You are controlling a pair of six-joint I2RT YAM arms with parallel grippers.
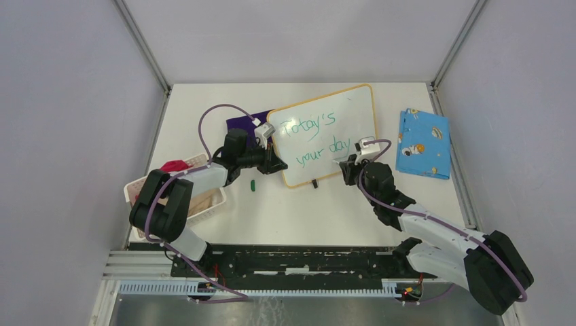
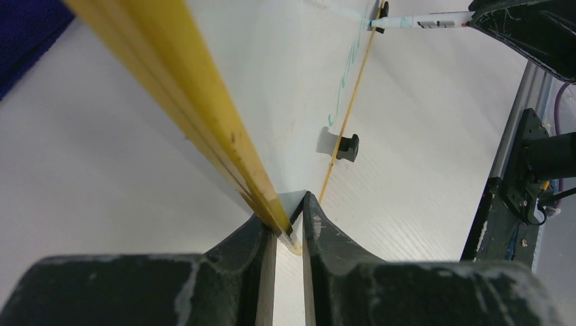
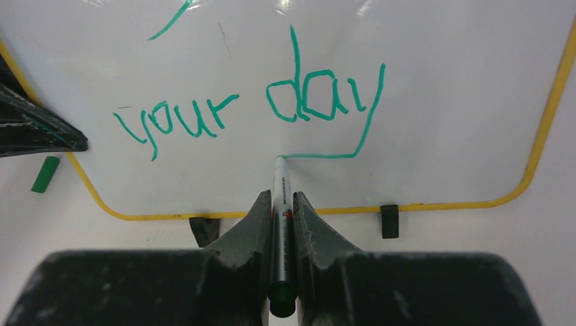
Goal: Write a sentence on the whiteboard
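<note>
Whiteboard (image 1: 356,112): the landmark; rounded white board in a light-orange frame, on the table (image 1: 292,210), between the two grippers; its lower edge, with two black feet (image 3: 388,221), faces the arm bases
Sentence (image 1: 316,140): green handwriting on the whiteboard's face; two slanted lines, "Today's" over "your day"; the tail of the last "y" runs down and bends into a line under "day"
Left gripper (image 2: 289,219): at the whiteboard's left edge; fingers nearly closed, pinching the orange frame between them
Right gripper (image 3: 278,204): at the whiteboard's lower right, just below "day"; fingers drawn in tight on a marker (image 3: 280,180)
Marker: white barrel, green rear end; tip touching the whiteboard's face at the left end of the line under "day"
Green cap (image 1: 252,185): lying on the table just off the whiteboard's lower-left corner
Blue patterned cloth (image 1: 423,144): flat, right of the whiteboard, apart from it
Purple cloth (image 1: 243,122): left of the whiteboard, partly behind its upper-left corner
White basket (image 1: 139,187): well left of the whiteboard; something red inside
</note>
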